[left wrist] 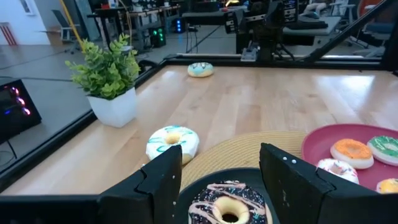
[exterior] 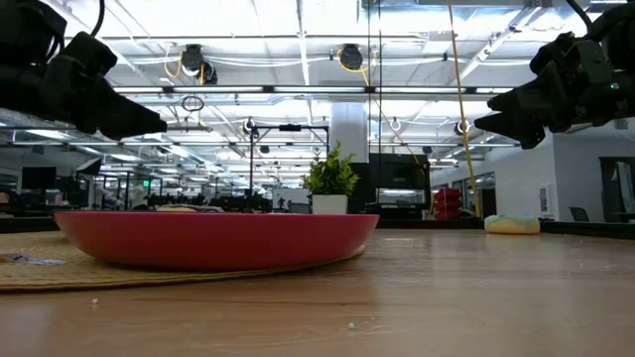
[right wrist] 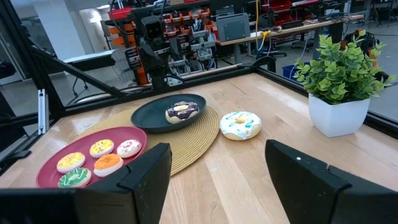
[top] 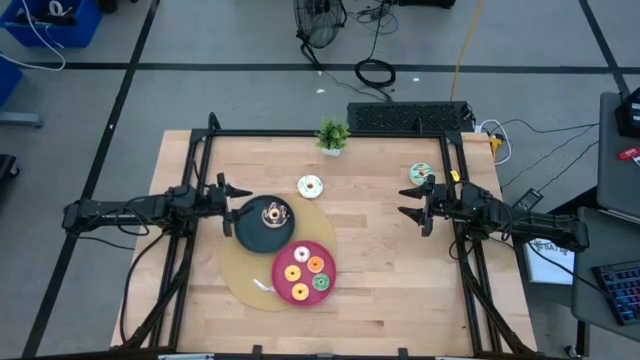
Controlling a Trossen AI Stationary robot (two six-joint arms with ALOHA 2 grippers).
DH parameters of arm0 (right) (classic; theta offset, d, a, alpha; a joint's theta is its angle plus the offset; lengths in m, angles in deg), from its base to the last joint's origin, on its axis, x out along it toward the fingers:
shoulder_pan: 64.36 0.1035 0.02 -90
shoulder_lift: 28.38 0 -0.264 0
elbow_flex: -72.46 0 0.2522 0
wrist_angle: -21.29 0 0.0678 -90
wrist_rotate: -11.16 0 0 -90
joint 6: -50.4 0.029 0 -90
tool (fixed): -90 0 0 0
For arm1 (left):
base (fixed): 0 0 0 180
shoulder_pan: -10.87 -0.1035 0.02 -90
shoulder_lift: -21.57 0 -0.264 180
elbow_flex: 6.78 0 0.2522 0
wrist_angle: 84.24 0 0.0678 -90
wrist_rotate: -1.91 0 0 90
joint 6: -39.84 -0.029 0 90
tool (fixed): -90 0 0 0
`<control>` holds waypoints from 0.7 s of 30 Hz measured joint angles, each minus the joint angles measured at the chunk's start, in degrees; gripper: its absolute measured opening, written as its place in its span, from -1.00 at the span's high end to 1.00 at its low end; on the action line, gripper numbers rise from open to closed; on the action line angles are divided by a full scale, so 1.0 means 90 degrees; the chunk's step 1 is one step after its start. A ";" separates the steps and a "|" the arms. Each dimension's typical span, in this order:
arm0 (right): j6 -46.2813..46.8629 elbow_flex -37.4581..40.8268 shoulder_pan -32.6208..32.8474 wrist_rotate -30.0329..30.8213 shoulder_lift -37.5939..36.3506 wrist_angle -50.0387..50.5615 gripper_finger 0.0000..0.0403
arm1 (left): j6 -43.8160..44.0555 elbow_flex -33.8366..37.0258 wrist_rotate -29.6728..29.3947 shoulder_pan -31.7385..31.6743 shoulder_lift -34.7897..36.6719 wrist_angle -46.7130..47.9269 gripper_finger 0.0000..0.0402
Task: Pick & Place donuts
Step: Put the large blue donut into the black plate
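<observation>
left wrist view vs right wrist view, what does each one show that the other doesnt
Only the left wrist view shows the mint donut far across the table near the right arm's base, plus the left gripper with open jaws above the dark plate.

Only the right wrist view shows the whole dark plate, the full pink plate with all five donuts, and the right gripper, jaws open.

Both show the chocolate donut on the dark plate, the white donut on bare wood, the woven mat and the potted plant.
</observation>
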 joint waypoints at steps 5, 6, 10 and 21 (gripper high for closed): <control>0.0001 0.0000 -0.0001 0.0000 0.0000 0.0000 -0.23 | -0.0012 0.0000 0.0000 0.0000 0.0000 -0.0010 -0.06; 0.0000 0.0000 0.0000 0.0000 0.0000 0.0000 -0.23 | -0.0012 0.0000 0.0000 0.0000 0.0000 -0.0010 -0.07; 0.0000 0.0000 0.0000 0.0000 0.0000 0.0000 -0.23 | -0.0012 0.0000 0.0000 0.0000 0.0000 -0.0013 -0.07; 0.0273 0.0000 0.0017 -0.0015 0.0002 -0.1228 -0.23 | -0.0009 -0.0002 0.0000 0.0000 0.0000 -0.0015 -0.07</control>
